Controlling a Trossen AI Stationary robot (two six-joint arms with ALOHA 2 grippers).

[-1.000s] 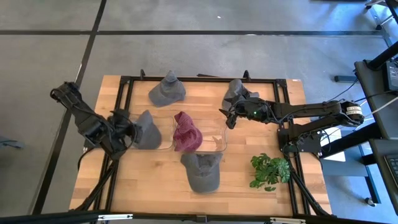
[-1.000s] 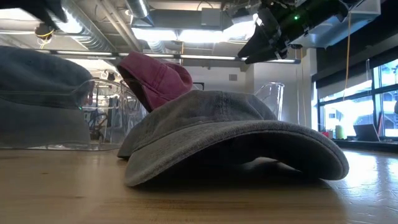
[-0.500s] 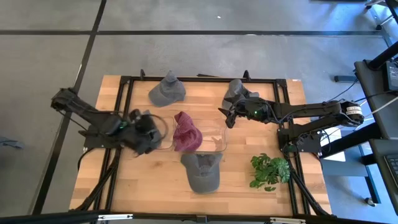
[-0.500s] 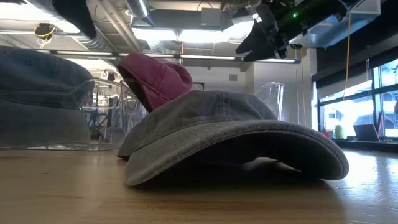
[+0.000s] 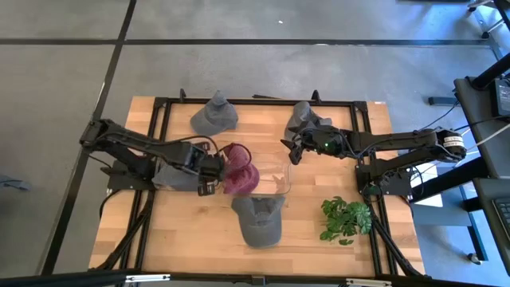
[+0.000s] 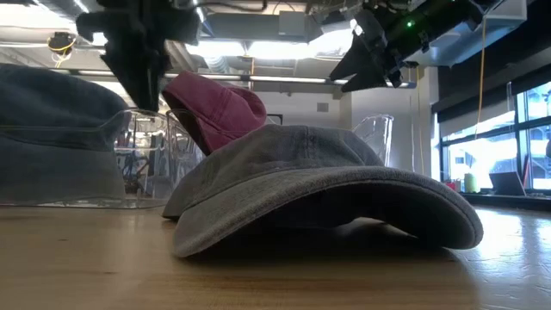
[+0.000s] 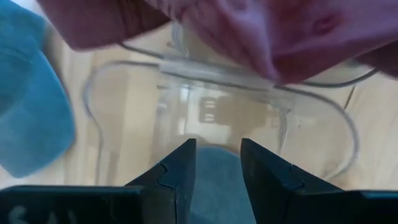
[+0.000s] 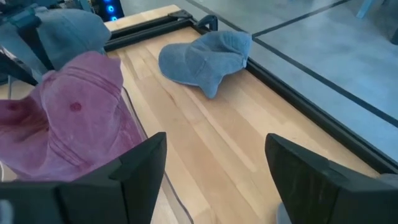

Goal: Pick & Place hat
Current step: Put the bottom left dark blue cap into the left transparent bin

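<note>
A maroon hat sits in a clear container at the table's middle. A blue-grey hat lies just left of the container, partly under my left arm. My left gripper hangs over the container's left wall, its fingers only narrowly apart. Blue-grey cloth shows in that gap. My right gripper hovers wide open above the container's far right corner. Another grey hat rests on its brim near the table's near edge. My left gripper points down, slanting in from the table's left. Blue-grey cloth shows between its fingers. I cannot tell whether they touch it.
Two more grey hats lie at the far side, one left of centre and one behind my right gripper. A green plant stands at the near right. A black frame borders the table. Bare wood shows at the near left.
My left arm has swung from the table's left edge toward the right. It has reached over the blue-grey hat as far as the container's left wall. The hats have stayed where they were.
</note>
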